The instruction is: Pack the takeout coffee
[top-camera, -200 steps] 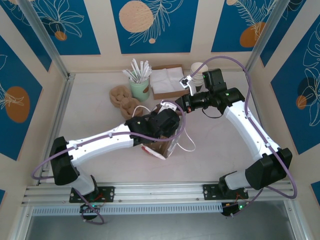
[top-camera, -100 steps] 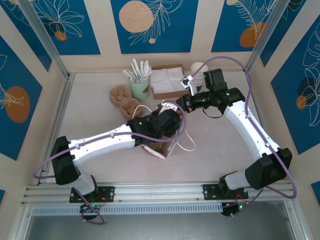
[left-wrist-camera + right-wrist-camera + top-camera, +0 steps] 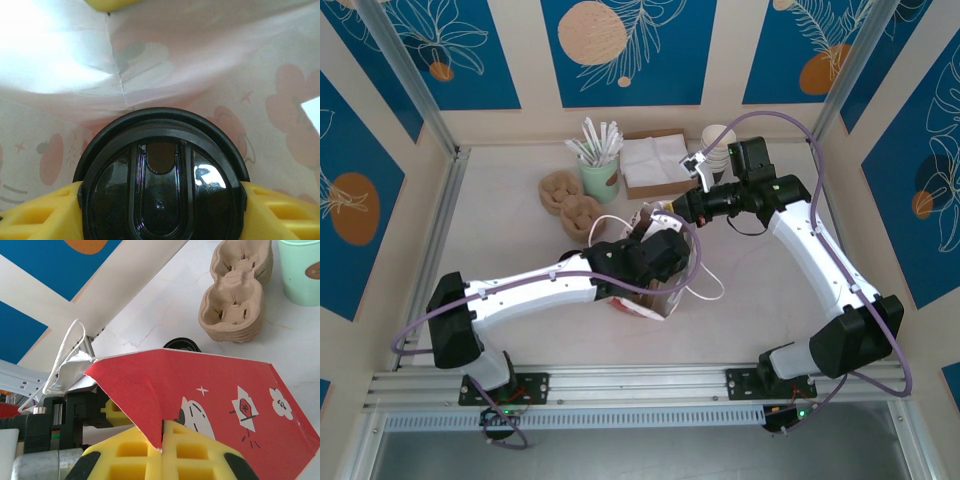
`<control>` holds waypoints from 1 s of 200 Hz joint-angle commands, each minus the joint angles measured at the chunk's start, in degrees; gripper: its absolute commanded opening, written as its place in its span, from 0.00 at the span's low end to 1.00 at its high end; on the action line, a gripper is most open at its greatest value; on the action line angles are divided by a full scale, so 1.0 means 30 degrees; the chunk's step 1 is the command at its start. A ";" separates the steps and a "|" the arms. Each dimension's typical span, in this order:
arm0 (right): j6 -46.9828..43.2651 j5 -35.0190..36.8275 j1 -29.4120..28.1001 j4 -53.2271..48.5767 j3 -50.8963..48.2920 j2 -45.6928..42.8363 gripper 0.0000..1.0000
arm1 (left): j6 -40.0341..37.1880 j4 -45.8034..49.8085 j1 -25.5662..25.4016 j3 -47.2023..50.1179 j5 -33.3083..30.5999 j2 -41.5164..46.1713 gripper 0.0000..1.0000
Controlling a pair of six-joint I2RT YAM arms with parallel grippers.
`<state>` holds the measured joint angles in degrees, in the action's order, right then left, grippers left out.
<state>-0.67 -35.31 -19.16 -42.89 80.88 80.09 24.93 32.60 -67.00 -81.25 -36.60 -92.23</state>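
Left jaws press in on the takeout coffee (image 3: 160, 200), with one yellow finger (image 3: 30, 220) at each side of its black lid. The cup sits down inside the paper bag (image 3: 645, 300), whose pale flower-printed lining rises around it in the left wrist view. From its base at the near left, the left arm (image 3: 530, 285) reaches low and nearly straight toward the middle of the tabletop (image 3: 510, 220), its wrist tipped down into the bag's mouth. Right jaws pinch the bag's red rim (image 3: 165, 385) just beyond. The right arm (image 3: 820, 260) climbs from the near right toward the far side, then turns its wrist left to the bag. Farther off, a stack of pulp cup carriers (image 3: 570, 200), a green cup of white sticks (image 3: 600, 178), a box of napkins (image 3: 655, 165) and stacked white cups (image 3: 718, 145) stand along the far side.
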 commanded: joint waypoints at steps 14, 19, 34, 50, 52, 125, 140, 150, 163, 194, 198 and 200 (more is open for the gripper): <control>-0.0772 -0.2205 -0.0396 -0.0107 0.0807 -0.0401 0.00 | -0.0430 0.1741 -0.0023 0.0014 -0.0509 -0.0401 0.66; -0.0848 -0.2178 -0.0410 -0.0123 0.0795 -0.0420 0.00 | -0.0423 0.1843 -0.0030 0.0018 -0.0545 -0.0400 0.66; -0.1035 -0.2059 -0.0440 -0.0118 0.0763 -0.0576 0.00 | -0.0260 0.2329 -0.0034 -0.0126 -0.0880 -0.0444 0.66; -0.1262 -0.1957 -0.0492 -0.0109 0.0696 -0.0713 0.00 | -0.0177 0.2923 -0.0027 -0.0430 -0.1406 -0.0589 0.66; -0.1262 -0.1967 -0.0497 -0.0114 0.0696 -0.0756 0.00 | -0.0138 0.2981 0.0001 -0.0448 -0.1463 -0.0587 0.66; -0.1418 -0.2288 -0.0703 0.0010 0.0579 -0.1033 0.00 | -0.0373 0.2190 0.0156 -0.0338 -0.1166 -0.0872 0.67; -0.1407 -0.2264 -0.0800 0.0002 0.0451 -0.1149 0.00 | -0.0609 0.1735 0.0189 -0.0230 -0.1079 -0.0797 0.67; -0.1315 -0.2263 -0.0823 0.0005 0.0338 -0.1242 0.00 | -0.0897 0.1380 0.0208 -0.0144 -0.1072 -0.0708 0.67; -0.1123 -0.2365 -0.0851 0.0009 0.0174 -0.1304 0.00 | -0.1140 0.1184 0.0295 -0.0176 -0.1170 -0.0649 0.67; -0.0681 -0.2642 -0.0937 0.0068 -0.0066 -0.1357 0.00 | -0.2096 0.0352 0.0362 0.0140 -0.1346 -0.0425 0.67; -0.0629 -0.2670 -0.0938 0.0110 -0.0081 -0.1305 0.00 | -0.2201 0.0231 0.0362 0.0200 -0.1378 -0.0402 0.67; -0.0606 -0.2672 -0.0960 0.0094 -0.0092 -0.1322 0.00 | -0.2256 0.0155 0.0362 0.0229 -0.1390 -0.0401 0.66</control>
<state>-3.57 -35.75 -19.81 -41.76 80.86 78.87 22.35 36.82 -67.09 -81.36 -40.16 -93.08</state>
